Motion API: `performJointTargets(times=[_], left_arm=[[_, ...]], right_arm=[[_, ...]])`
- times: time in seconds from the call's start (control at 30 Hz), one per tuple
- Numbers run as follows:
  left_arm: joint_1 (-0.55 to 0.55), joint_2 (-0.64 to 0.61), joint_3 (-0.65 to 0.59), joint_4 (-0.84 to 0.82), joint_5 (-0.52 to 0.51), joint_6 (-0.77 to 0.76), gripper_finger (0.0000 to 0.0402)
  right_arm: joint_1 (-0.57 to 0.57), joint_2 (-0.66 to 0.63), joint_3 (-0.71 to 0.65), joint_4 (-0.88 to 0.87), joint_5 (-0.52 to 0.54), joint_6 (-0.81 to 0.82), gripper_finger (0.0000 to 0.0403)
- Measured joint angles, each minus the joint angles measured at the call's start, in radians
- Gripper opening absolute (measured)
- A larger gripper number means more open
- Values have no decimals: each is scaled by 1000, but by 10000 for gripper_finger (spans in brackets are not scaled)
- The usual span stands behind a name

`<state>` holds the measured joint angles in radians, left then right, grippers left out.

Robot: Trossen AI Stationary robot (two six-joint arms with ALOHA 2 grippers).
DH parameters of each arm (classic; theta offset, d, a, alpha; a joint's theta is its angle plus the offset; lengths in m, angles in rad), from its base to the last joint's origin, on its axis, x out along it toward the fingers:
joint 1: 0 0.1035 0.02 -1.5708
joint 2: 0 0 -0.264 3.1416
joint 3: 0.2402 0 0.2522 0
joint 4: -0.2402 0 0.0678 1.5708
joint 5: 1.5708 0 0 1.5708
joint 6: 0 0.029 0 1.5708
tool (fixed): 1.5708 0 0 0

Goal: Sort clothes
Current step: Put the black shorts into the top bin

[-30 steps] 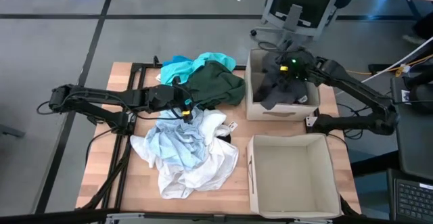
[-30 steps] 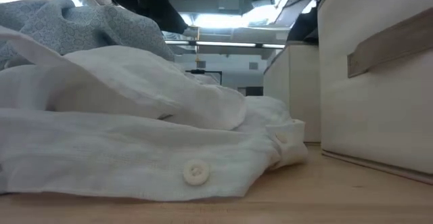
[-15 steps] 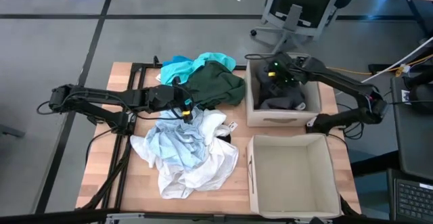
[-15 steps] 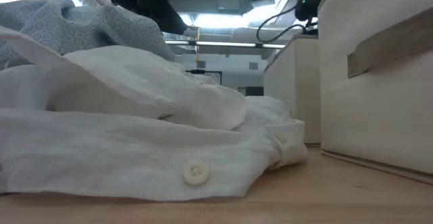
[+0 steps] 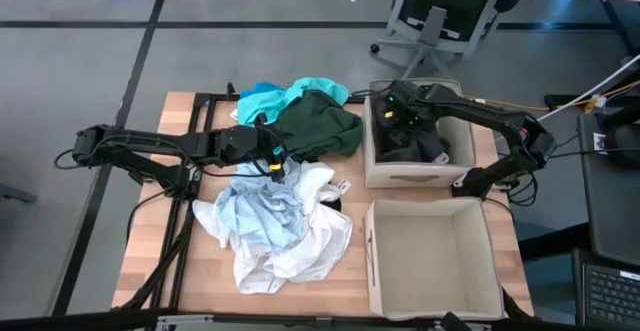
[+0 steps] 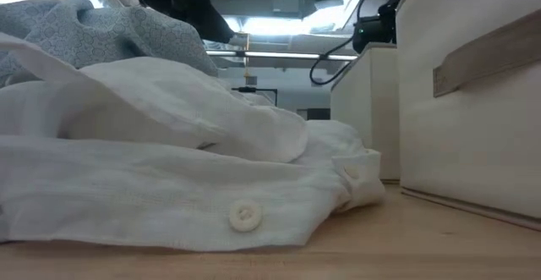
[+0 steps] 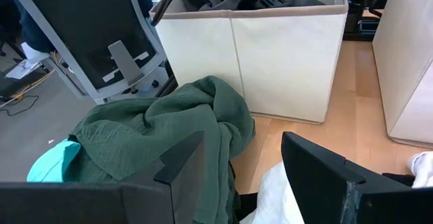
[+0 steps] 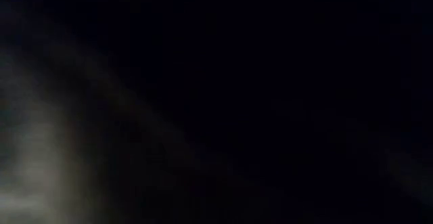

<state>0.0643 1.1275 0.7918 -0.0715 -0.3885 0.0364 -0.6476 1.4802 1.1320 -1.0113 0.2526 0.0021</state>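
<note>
Seen from above: a light wooden worktop point(image 5: 150, 261) carrying a heap of soft clothes on its left half and two beige square fabric boxes on its right half.

Far box point(image 5: 372, 166) holding dark grey and black garments point(image 5: 415, 149). Near box point(image 5: 480, 291) bare inside, just in front of the far one.

Right gripper point(image 5: 393, 114) reaching down into the far box's left part, among the dark garments; cannot tell whether spread or pressed together, as the right wrist view is almost wholly dark. Right arm bending back from the box toward the worktop's right edge.

Left gripper point(image 5: 272, 161) stretched high across the worktop from the left, hovering over the centre of the heap, between a dark green crumpled garment point(image 5: 322, 126) and a white buttoned shirt point(image 5: 300, 241). Fingers point(image 7: 314, 166) spread apart with nothing between them, as shown in the left wrist view.

Teal garment point(image 5: 285, 95) lying at the far edge, touching the dark green one. Pale blue patterned garment point(image 5: 255, 216) lying over the white shirt toward the near left.

From worktop height: white shirt filling the left and centre, a round button point(image 6: 245, 216) facing the camera, pale blue cloth above it, box walls on the right.

Grey office chair point(image 5: 440, 6) standing on the floor beyond the worktop.
</note>
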Motion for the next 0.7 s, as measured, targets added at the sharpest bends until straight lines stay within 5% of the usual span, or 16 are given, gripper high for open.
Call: performJointTargets(times=[0.5,0.7], left_arm=[[0,0,0,0,0,-1,186],[0,0,0,0,0,0,186]], right_arm=[[0,1,0,13,22,0,59],[-1,1,0,14,25,0,110]])
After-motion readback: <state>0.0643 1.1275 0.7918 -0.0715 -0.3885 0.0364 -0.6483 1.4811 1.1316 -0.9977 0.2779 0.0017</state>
